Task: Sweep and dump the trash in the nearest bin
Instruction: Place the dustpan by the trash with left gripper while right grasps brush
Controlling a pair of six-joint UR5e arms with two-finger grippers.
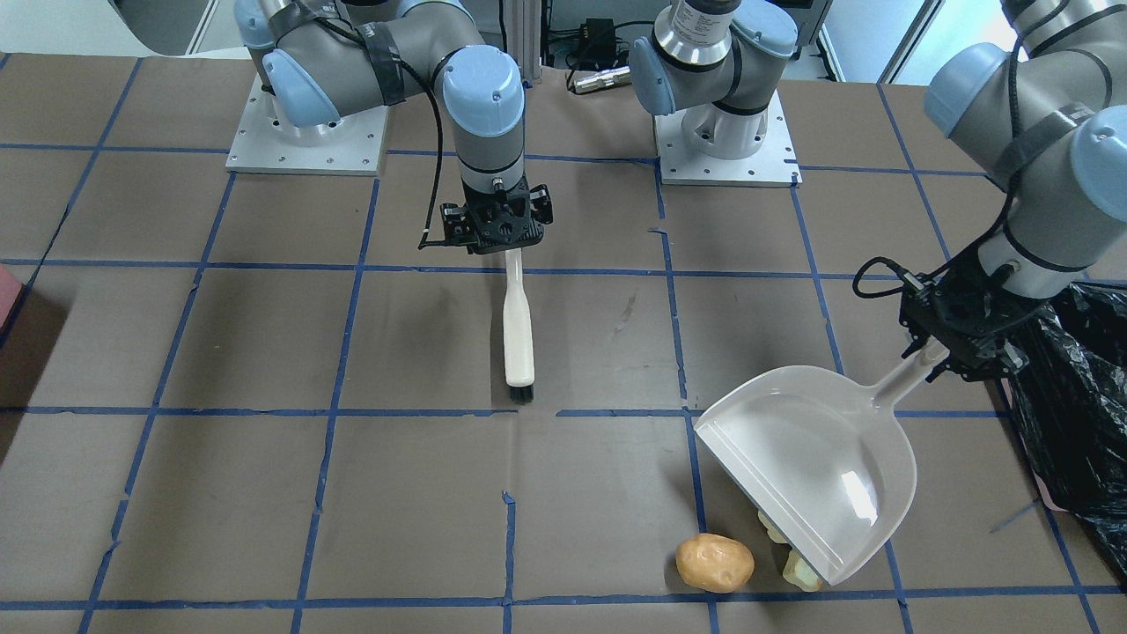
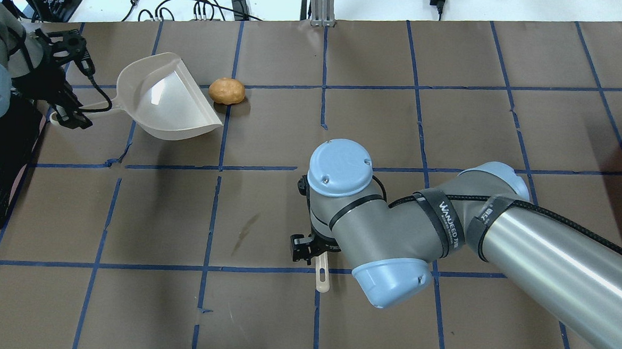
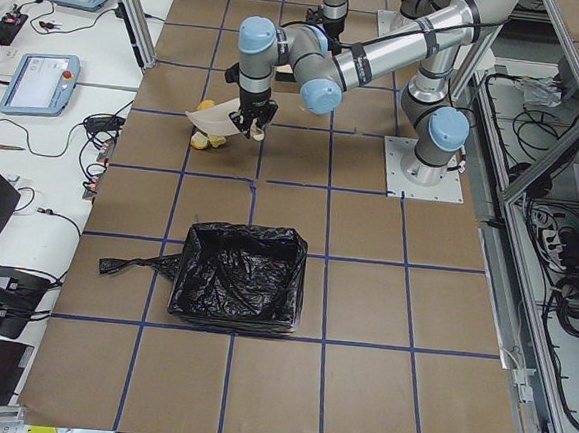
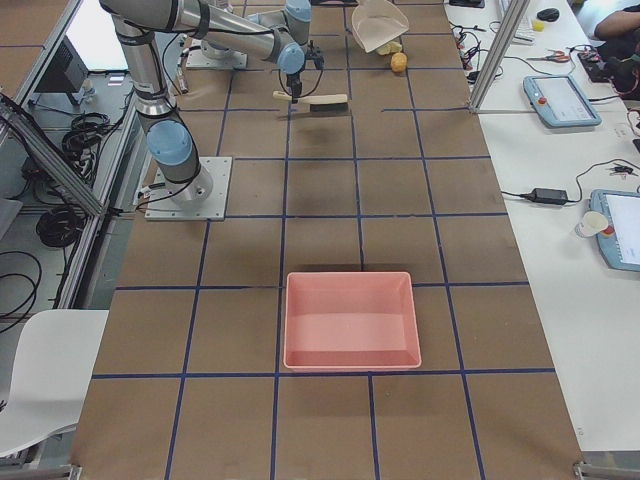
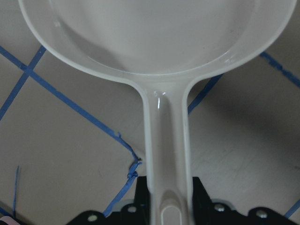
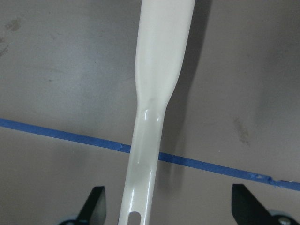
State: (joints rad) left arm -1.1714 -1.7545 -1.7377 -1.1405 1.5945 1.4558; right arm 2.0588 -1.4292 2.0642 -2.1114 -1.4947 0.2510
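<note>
Setting up sweep, seemingly: left gripper (image 1: 935, 359) clamped dustpan (image 1: 810, 458) handle, pan tilted over pale chunks (image 1: 801, 572), potato (image 1: 714, 562) just beside lip, bin (image 1: 1079, 423) near; right gripper (image 1: 498, 232) gaped astride brush (image 1: 518, 335) handle; next move called for grasping brush

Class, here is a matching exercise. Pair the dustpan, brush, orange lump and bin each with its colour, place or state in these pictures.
Things:
1 dustpan
2 brush
3 lump
4 bin

Descriptions:
A orange-brown, on the table beside the dustpan
B lined with a black bag
C handle gripped by the left gripper
D black bristles, handle end at the right gripper

Pairs: 1-C, 2-D, 3-A, 4-B
</note>
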